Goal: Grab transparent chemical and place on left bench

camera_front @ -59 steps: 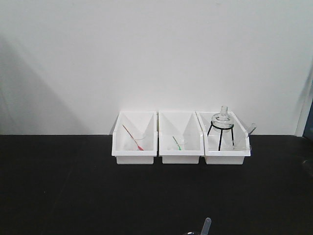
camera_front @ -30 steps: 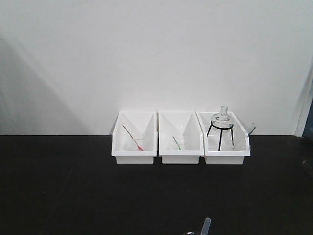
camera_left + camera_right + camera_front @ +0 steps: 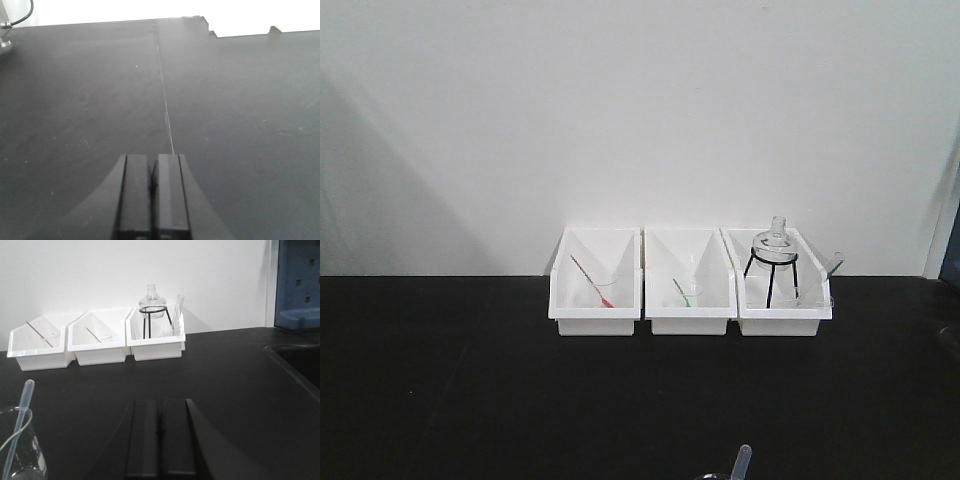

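Meanwhile nothing on the table shifts: the transparent chemical (image 3: 19, 421) stays in its beaker (image 3: 22, 450) near the table's (image 3: 470, 400) front edge, both claws (image 3: 151, 192) (image 3: 160, 437) clenched empty.

Your transparent chemical (image 3: 17, 427), a slim clear bluish dropper pipette, leans bulb-up inside a glass beaker (image 3: 20, 450) standing on the matte black bench (image 3: 470, 390).

A laboratory bench set against a plain white wall.

Ahead of the right tool (image 3: 160, 432) on the matte black desk (image 3: 440, 390), three white bins (image 3: 689, 282) hold pipettes and a glass flask (image 3: 776, 240) on a black wire stand; a beaker (image 3: 20, 450) sits nearer left.
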Robot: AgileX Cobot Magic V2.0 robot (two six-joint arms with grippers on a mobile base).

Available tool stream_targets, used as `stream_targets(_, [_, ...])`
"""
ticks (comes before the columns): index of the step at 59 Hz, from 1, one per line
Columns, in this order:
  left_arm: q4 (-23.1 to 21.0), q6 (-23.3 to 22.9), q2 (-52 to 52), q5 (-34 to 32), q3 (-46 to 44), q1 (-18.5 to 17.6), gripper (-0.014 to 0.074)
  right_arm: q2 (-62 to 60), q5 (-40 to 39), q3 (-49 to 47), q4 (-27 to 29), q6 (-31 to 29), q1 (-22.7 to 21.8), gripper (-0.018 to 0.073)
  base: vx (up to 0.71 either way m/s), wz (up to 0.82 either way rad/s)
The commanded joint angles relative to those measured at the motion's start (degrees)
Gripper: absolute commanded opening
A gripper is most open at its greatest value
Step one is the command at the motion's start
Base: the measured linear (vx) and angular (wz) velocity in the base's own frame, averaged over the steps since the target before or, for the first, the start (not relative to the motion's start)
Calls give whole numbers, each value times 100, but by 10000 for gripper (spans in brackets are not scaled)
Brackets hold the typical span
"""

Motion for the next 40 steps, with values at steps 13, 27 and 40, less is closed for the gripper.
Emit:
stream_targets(13, [-4, -45, -110, -449, 93, -10, -3, -71, -394, 51, -98, -12, -29, -8, 0, 0])
stream_targets(27, [-4, -45, -110, -449, 93, -10, -3, -71, -394, 51, -98, -12, -29, -8, 0, 0])
stream_targets(40, [-4, -45, -110, -449, 93, -10, -3, -71, -394, 51, -98, -12, -29, -8, 0, 0])
